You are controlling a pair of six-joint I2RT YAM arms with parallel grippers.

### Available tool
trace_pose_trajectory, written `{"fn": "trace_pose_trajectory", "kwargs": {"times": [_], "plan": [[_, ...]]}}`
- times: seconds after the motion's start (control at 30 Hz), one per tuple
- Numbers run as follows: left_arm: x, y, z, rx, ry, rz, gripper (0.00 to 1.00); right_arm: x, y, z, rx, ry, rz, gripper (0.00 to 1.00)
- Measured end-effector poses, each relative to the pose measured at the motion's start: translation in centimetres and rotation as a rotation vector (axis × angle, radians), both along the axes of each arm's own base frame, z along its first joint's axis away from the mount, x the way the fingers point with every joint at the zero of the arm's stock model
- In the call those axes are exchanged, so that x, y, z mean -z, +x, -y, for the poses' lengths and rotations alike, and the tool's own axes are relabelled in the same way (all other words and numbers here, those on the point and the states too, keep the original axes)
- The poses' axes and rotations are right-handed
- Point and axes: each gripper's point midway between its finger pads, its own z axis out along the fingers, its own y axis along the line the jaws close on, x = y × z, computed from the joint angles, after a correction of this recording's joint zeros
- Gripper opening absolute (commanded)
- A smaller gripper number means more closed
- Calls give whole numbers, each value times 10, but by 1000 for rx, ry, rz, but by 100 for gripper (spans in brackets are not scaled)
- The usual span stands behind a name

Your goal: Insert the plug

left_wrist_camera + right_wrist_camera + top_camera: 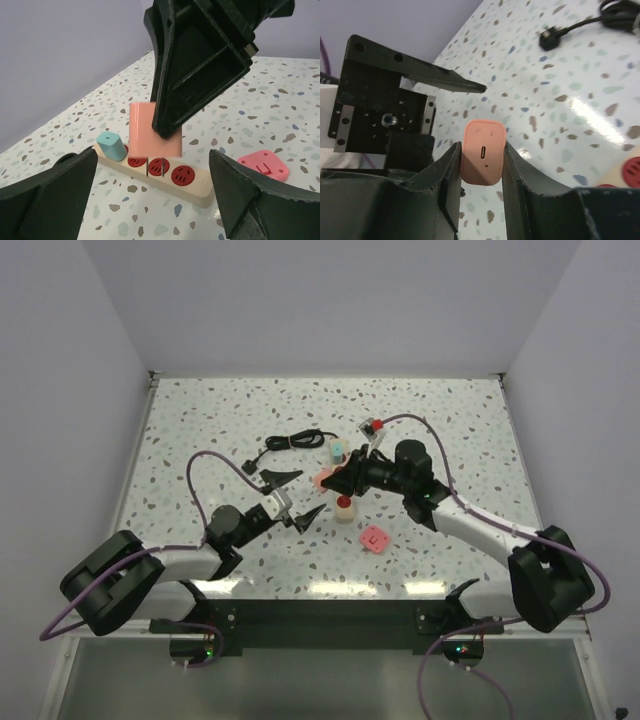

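A salmon-pink plug [150,137] is clamped between the fingers of my right gripper [335,478]. It hangs upright with its two metal prongs well above the table, to the left of the cream power strip [200,192]. The prongs are to the left of the middle sockets and not inside them. In the right wrist view the plug [482,159] sits squarely between the two fingers. A teal plug [111,146] stands in the strip's far-left socket. My left gripper [308,492] is open and empty, its jaws wide, high above the table to the left of the strip, touching nothing.
A flat pink piece [374,538] lies on the table to the right of the strip. A coiled black cable [295,442] with its plug lies behind the strip to the left. The strip has a teal plug [378,425] at its far end.
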Motion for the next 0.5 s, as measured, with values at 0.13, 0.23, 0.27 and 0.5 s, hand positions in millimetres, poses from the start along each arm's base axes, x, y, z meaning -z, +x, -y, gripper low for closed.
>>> {"fn": "trace_pose_trajectory", "kwargs": {"times": [0.13, 0.23, 0.27, 0.5], "plan": [[3, 9, -10, -44, -8, -23, 100, -19, 19, 25, 145, -56, 97, 0], [8, 29, -32, -128, -34, -78, 100, -28, 35, 35, 240, -98, 145, 0], [11, 36, -40, -157, -42, -95, 100, -26, 40, 38, 262, -115, 146, 0], [52, 76, -95, -396, -79, -316, 100, 36, 71, 48, 407, -357, 64, 0]]}}
